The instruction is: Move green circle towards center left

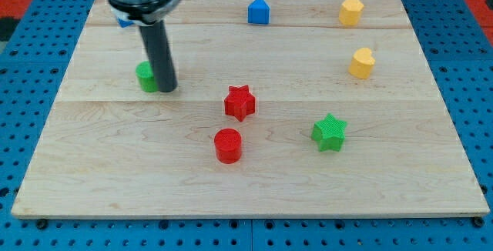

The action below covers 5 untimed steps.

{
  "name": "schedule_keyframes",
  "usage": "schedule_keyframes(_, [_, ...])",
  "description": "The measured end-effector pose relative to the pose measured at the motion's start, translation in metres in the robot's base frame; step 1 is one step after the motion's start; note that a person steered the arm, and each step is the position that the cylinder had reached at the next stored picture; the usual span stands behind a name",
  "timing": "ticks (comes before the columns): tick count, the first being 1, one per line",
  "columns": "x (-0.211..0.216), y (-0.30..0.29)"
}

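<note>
1. Resting on the worktop, my tip sits at the lower end of a straight dark rod that comes down from the grey arm at the view's top left; this arm carries no hand, so nothing is spread, pressed together or pinching.
2. My tip is touching the right side of the green circle, and the rod covers that block's right part.
3. What shows of the green circle is a bright green short cylinder with a flat top face and a smooth side wall; it stands upright, its axis vertical, and being round it points no particular way across the wood.
4. It lies left of the board's centre, in the upper middle band of the left half.
5. A red star is to the right of my tip, apart from it, with a red circle below that star.
6. A green star sits further right.
7. A blue block and a yellow block stand along the top edge, and another yellow block lies below the yellow one.
</note>
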State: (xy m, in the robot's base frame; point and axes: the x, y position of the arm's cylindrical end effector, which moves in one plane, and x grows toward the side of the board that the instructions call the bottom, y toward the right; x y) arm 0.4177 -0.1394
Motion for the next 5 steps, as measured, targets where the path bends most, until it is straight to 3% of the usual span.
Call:
schedule_keyframes(2, [-0.013, -0.041])
schedule_keyframes(5, [-0.018, -0.023])
